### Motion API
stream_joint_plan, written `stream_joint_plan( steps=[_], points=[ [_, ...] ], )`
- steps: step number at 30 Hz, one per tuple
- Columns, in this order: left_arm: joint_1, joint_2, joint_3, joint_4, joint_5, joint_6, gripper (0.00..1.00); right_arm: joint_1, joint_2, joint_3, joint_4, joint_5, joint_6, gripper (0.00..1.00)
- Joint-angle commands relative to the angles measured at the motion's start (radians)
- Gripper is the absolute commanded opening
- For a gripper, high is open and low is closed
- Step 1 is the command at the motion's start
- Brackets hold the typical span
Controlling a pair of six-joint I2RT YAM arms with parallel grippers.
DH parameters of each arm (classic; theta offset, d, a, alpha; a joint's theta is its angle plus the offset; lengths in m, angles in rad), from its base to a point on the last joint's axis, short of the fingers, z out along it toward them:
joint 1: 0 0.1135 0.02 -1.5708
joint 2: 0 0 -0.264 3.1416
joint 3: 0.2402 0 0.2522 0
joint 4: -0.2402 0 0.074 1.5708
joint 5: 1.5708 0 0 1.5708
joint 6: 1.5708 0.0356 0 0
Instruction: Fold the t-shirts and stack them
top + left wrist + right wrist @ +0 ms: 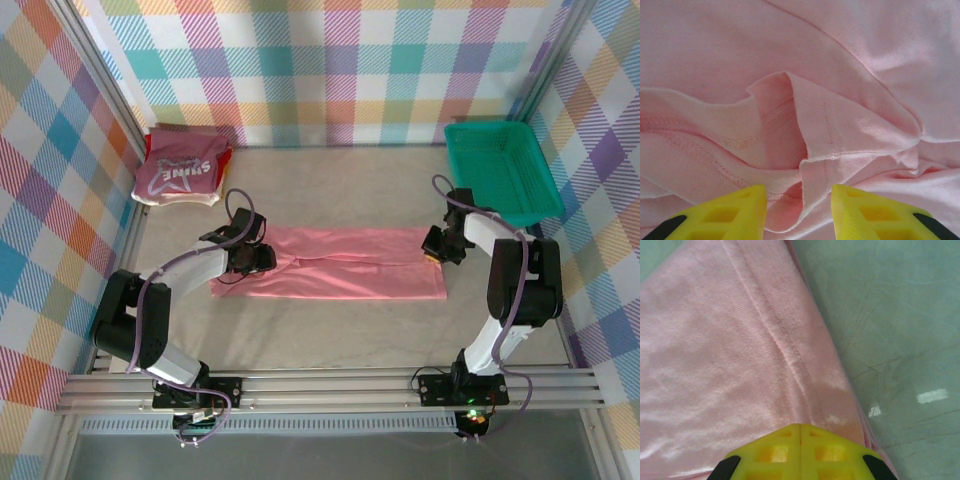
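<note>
Salmon-pink t-shirt (340, 262) lies in the middle of the grey table (330, 190), folded into one long strip. From above, the left arm bends out to the side and reaches in, so the left gripper (258, 258) sits low on the left end of the strip. The right arm stands tall, bends at the elbow and reaches in to put the right gripper (437, 248) at the right end. A dark pink t-shirt (178, 175) with white letters tops a small pile in the far left corner. A green basket (500, 170) sits in the far right corner. Checked walls (340, 60) in many colours stand all around.

Seen from the left wrist, the left gripper (797, 215) has its yellow fingers (735, 212) spread apart. A wrinkled ridge of the salmon-pink t-shirt (840, 60) lies between them.

Seen from the right wrist, the right gripper (800, 440) has its yellow fingers (775, 452) pressed tight together, right at the stitched edge of the salmon-pink t-shirt (715, 365). I cannot tell if any cloth is caught between them. Bare table (900, 315) shows just beside that edge.
</note>
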Motion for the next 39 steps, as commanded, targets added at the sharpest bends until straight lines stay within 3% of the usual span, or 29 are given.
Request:
stream_joint_plan(
  steps=[1,5,6,7,9,10,11,16,18,22,28,39],
  points=[
    [-0.010,0.007,0.011,-0.012,-0.019,0.000,0.39,-0.007,-0.047,0.015,-0.031,0.026,-0.010,0.00],
    [-0.010,0.005,0.008,-0.012,-0.020,-0.002,0.39,-0.007,-0.030,0.023,-0.035,0.034,-0.007,0.01],
    [-0.010,0.004,0.007,-0.012,-0.021,-0.002,0.39,-0.008,-0.017,0.026,-0.042,0.032,-0.006,0.09],
    [-0.010,0.003,0.006,-0.013,-0.022,-0.002,0.39,-0.007,-0.006,0.024,-0.045,0.027,-0.007,0.03],
    [-0.010,-0.004,0.000,-0.013,-0.029,0.000,0.39,-0.008,0.006,0.012,-0.033,0.020,-0.004,0.00],
    [-0.010,-0.006,-0.002,-0.013,-0.031,0.000,0.39,-0.007,0.012,0.009,-0.033,0.018,-0.004,0.05],
    [-0.010,-0.005,-0.001,-0.015,-0.030,0.001,0.39,-0.008,0.017,0.005,-0.031,0.018,-0.003,0.23],
    [-0.010,-0.001,0.003,-0.017,-0.033,0.001,0.39,-0.007,0.034,-0.007,-0.018,0.020,-0.004,0.27],
    [-0.010,0.002,0.006,-0.016,-0.029,0.000,0.39,-0.006,0.039,-0.008,-0.009,0.005,-0.005,0.26],
    [-0.010,0.005,0.009,-0.018,-0.028,-0.002,0.39,-0.006,0.029,-0.008,0.004,-0.005,0.001,0.10],
    [-0.010,-0.004,0.002,-0.020,-0.034,-0.002,0.39,-0.005,-0.014,0.000,-0.016,0.016,-0.003,0.02],
    [-0.010,-0.020,-0.009,-0.018,-0.057,-0.009,0.38,-0.006,-0.093,0.032,-0.037,0.040,0.006,0.00]
  ],
)
